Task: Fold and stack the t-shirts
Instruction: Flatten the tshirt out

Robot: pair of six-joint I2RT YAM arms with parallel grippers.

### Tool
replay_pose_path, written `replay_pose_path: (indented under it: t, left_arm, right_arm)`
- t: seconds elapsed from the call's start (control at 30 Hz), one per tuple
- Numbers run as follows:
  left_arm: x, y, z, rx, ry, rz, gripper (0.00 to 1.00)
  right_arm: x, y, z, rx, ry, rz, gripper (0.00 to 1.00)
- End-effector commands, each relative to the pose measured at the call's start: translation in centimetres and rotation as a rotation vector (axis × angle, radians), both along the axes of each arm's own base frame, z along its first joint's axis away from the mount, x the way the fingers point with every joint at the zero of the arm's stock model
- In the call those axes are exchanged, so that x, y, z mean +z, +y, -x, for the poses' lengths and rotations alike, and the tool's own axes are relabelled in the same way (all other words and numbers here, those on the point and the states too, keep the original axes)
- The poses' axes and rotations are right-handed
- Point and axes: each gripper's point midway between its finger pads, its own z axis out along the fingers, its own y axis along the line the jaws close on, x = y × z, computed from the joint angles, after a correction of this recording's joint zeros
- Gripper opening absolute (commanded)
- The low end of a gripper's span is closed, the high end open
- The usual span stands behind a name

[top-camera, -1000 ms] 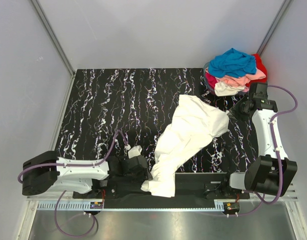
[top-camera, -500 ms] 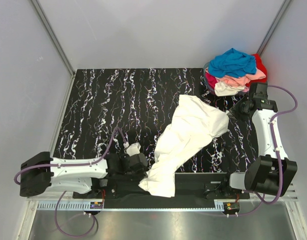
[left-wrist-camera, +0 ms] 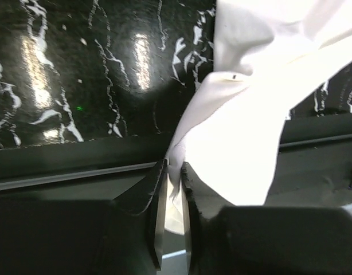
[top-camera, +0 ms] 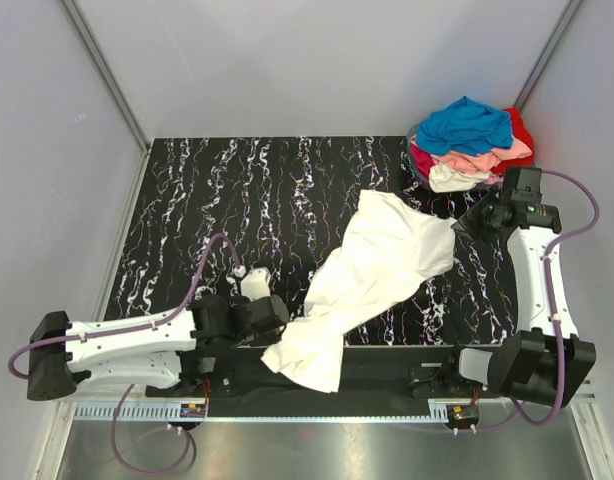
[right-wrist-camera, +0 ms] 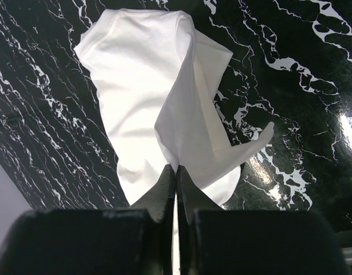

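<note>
White t-shirt (top-camera: pixel 372 265): lies diagonally on the near right of the table (top-camera: pixel 187 200); its near hem is now drawn further left.
Left gripper (left-wrist-camera: pixel 173 172): fingers pinched on that hem.
Right gripper (right-wrist-camera: pixel 176 172): clamped on the far corner.
Meaning: I judge I'm spreading it out; folding not begun.

The desk (top-camera: pixel 237 200) is black with white wiggly lines. A white t-shirt (top-camera: pixel 382 265) lies slanted across its right half. A pile of colored t-shirts (top-camera: pixel 469 140) sits at its far right corner.
</note>
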Motion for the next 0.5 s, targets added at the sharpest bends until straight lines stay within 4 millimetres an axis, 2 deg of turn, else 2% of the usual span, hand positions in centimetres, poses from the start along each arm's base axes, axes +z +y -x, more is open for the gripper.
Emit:
replay_pose_path:
  t: [0.0,0.1,0.13,0.27,0.4,0.43,0.47]
  left_arm:
    - [0.6,0.9,-1.8,0.01,-0.091,-0.053,0.21]
    - [-0.9,0.7,-2.1,0.003,-0.083,-0.07,0.27]
    - [-1.4,0.7,-2.1,0.003,-0.077,-0.077,0.32]
    - [-3.5,0.6,-1.8,0.0,-0.053,-0.098,0.29]
    - [-4.6,0.2,-1.6,-0.011,-0.039,-0.097,0.3]
    - [-4.6,0.3,-1.7,-0.008,-0.037,-0.103,0.31]
    - [-4.6,0.4,-1.8,-0.003,-0.043,-0.107,0.41]
  right_arm:
    - [1.2,0.7,0.2,0.022,-0.04,-0.026,0.0]
    - [0.7,0.7,0.5,0.027,-0.03,-0.025,0.0]
    - [0.6,0.7,0.4,0.03,-0.029,-0.021,0.0]
    - [-0.1,0.7,0.5,0.034,-0.016,-0.022,0.0]
    - [-0.6,0.7,0.5,0.034,-0.007,-0.024,0.0]
    - [-0.6,0.7,0.5,0.034,-0.007,-0.024,0.0]
    - [-0.7,0.8,0.4,0.036,-0.009,-0.026,0.0]
